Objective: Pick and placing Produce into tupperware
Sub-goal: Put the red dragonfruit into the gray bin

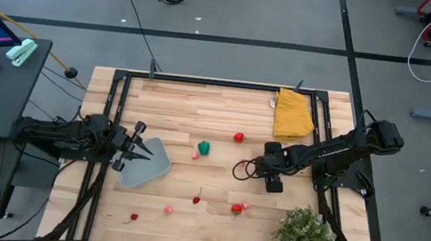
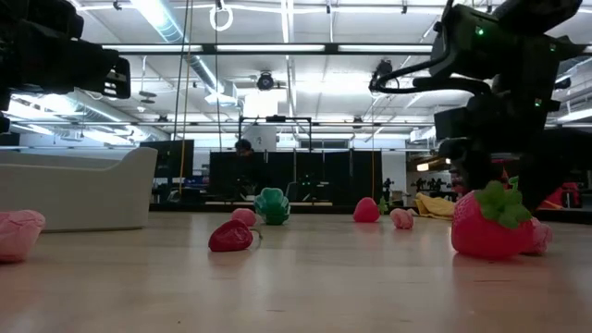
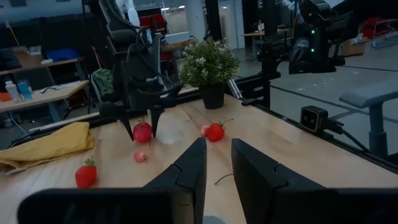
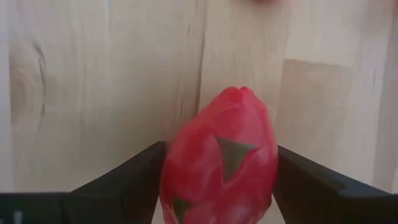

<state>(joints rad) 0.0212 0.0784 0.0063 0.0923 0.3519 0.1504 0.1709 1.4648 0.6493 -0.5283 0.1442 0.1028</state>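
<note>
The tupperware (image 1: 149,166) rests on the table at the left. My left gripper (image 1: 142,150) hovers level over its left rim, with a narrow gap between the fingers (image 3: 217,163) and nothing in it. My right gripper (image 1: 274,183) points down at mid-right, open. Its fingers stand on either side of a red produce piece (image 4: 219,163), also seen on the table in the left wrist view (image 3: 142,132). Other produce lies scattered: a green piece (image 1: 204,147), a red one (image 1: 238,137), a strawberry (image 1: 237,209), and small red and pink pieces (image 1: 168,209) near the front. My right gripper comes from above, with one finger (image 4: 140,171) on each side of the red piece, which lies on the table. I cannot tell whether the fingers touch it.
A yellow folded cloth (image 1: 293,114) lies at the far right. A bushy green plant (image 1: 303,238) stands at the near right corner. Black frame rails (image 1: 227,83) run along the table's edges.
</note>
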